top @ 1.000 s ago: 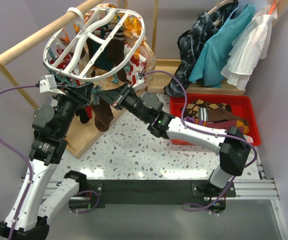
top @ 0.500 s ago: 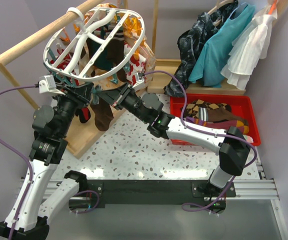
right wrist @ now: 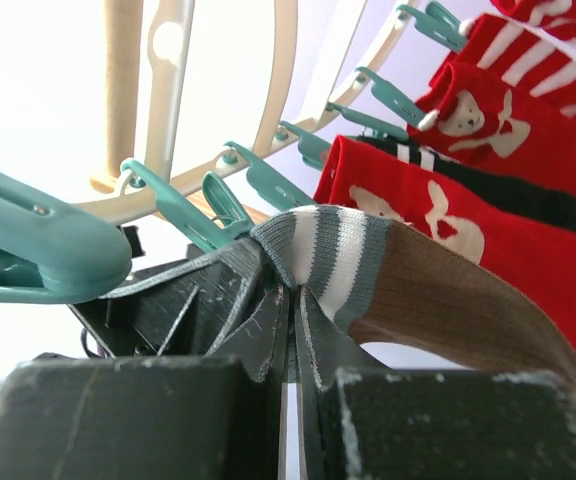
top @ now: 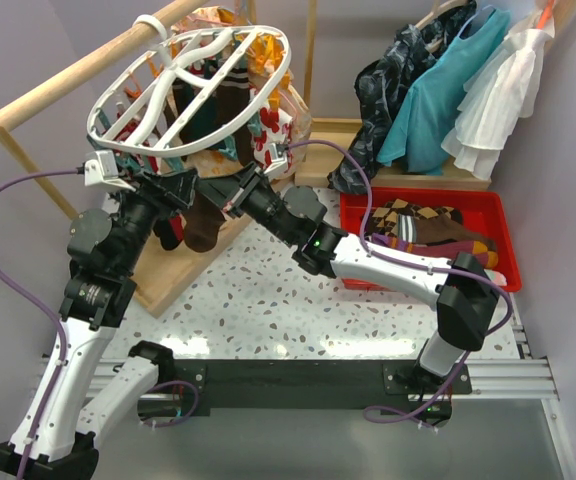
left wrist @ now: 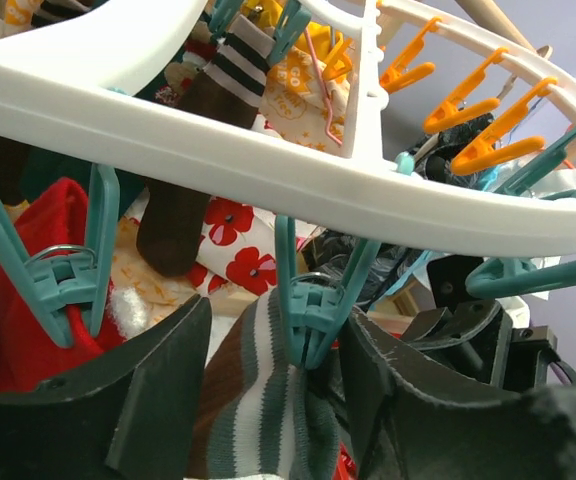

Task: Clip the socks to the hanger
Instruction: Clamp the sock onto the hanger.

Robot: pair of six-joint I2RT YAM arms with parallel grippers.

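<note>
Hanger (left wrist: 168, 130) tilted | left fingers (left wrist: 148, 390) parted | right fingers (right wrist: 198, 310) pinch striped sock (right wrist: 328, 250) | red bin (top: 478, 200): socks (top: 428, 230)

No words, brands or numbers can be read in any view; the round orange prints on the yellow cloth (left wrist: 298, 85), upper middle of the left wrist view, are too blurred to tell whether they carry letters; the red socks (right wrist: 448, 215), right side of the right wrist view, show white bear faces, not lettering.
</note>
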